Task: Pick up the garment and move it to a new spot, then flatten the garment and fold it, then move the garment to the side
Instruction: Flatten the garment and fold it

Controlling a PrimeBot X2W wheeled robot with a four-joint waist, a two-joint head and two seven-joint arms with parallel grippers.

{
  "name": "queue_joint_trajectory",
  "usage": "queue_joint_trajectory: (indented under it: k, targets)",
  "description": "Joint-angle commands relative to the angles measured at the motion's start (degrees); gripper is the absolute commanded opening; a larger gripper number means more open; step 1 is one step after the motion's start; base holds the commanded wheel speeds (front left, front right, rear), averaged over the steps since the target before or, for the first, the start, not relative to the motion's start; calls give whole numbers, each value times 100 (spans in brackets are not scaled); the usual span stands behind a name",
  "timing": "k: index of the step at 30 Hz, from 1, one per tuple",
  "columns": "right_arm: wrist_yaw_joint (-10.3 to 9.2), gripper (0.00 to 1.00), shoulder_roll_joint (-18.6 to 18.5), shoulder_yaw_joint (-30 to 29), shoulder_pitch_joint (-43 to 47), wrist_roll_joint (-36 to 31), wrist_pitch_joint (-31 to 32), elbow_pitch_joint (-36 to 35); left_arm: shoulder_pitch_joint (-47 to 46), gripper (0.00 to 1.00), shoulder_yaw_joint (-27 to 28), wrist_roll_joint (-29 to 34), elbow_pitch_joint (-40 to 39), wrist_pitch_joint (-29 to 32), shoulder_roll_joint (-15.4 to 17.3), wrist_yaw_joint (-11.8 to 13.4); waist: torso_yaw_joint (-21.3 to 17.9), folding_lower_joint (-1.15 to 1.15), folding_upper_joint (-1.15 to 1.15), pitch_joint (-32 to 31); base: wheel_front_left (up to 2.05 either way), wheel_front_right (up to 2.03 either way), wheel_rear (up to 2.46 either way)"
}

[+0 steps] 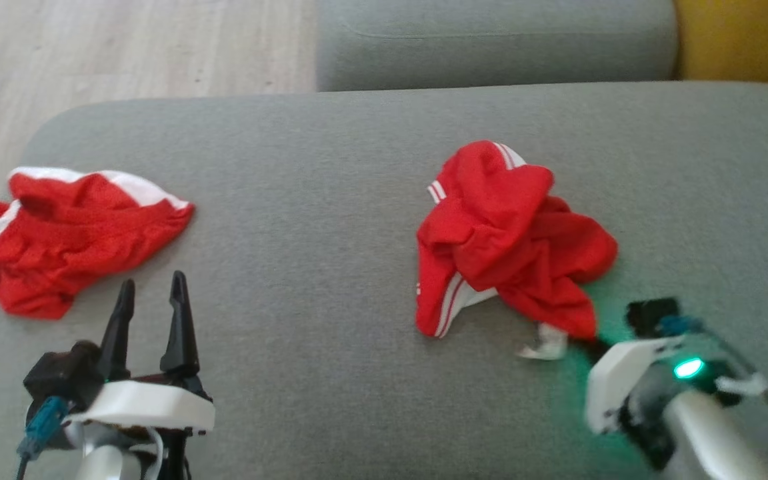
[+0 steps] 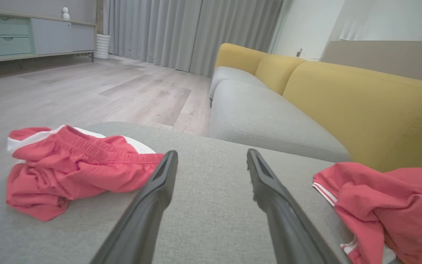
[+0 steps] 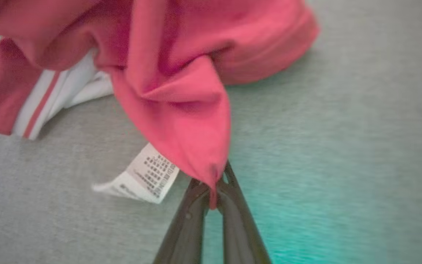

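White-striped red garment (image 1: 511, 227), white printed label (image 3: 141, 176), grey sofa cushion (image 1: 317, 200), yellow backrest (image 2: 361, 106)

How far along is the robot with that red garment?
Nothing looks done: the red striped garment lies crumpled on the grey cushion. In hand: the right gripper is shut on one corner, by its care label; the left gripper is open, empty. Moving, flattening, folding and setting aside remain.

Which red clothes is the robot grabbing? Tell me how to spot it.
On the big grey cushion lie two crumpled red garments. The striped garment is the one on the robot's right. Unlike the other garment at the left edge, it has a white label sticking out and the right gripper pinching its corner.
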Motion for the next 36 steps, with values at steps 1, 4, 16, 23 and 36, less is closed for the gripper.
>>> queue_joint_trajectory:
  k: [1,4,16,23,36]
  targets:
    - [-4,0,-261,-124,-344,-210,49,-370,-287,100,234,72,-181,-45,-17,-53,-163,0,0,35,0,0,0]
    - [-4,0,-615,-537,-423,-539,270,-845,-314,100,276,79,-164,-45,-48,-88,-345,0,0,66,0,0,0]
    - [-4,0,-1829,-1514,-914,-1520,1330,-1075,-643,100,221,171,48,-45,-134,-244,-458,0,0,572,0,0,0]
    - [-4,100,-1779,-1958,-1171,-1847,1244,-584,-785,100,225,208,232,-45,-163,-319,-371,0,0,639,0,0,0]
    - [-4,100,-778,-2301,-812,-1677,498,-2463,-586,100,344,252,336,-45,-106,-348,-602,0,0,34,0,0,0]
